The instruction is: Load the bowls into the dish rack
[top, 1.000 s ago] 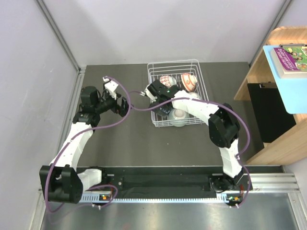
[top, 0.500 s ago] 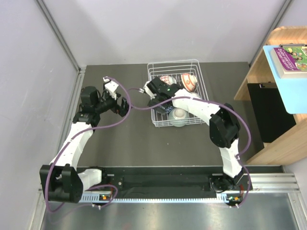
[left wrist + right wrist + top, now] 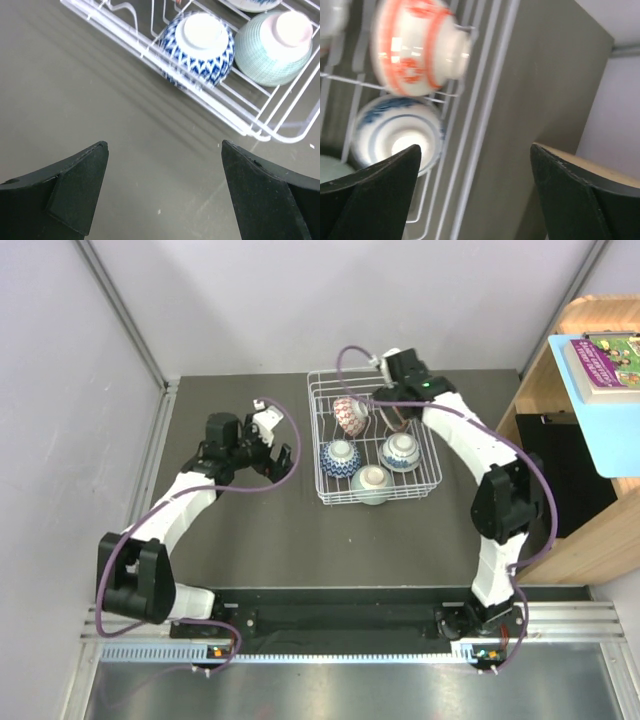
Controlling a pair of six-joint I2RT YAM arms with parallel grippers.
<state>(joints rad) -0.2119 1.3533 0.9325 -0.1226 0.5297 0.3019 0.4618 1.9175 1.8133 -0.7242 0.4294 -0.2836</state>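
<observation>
The white wire dish rack stands at the table's back centre. It holds an orange-red bowl, two blue-and-white bowls and the pale green bowl. A second orange-red bowl sits partly under my right arm. My right gripper is open and empty over the rack's far right edge. Its view shows an orange-red bowl and a blue-and-white one. My left gripper is open and empty just left of the rack. Its view shows the blue-patterned bowl and the green bowl upside down.
A wooden shelf unit with a blue board and a book stands at the right, with a black panel beside it. Grey walls close in the left and back. The rack's wire rim lies close ahead of my left gripper.
My right arm swung from the rack's near left side to its far right edge, uncovering both blue-and-white bowls. My left gripper moved right, closer to the rack.
</observation>
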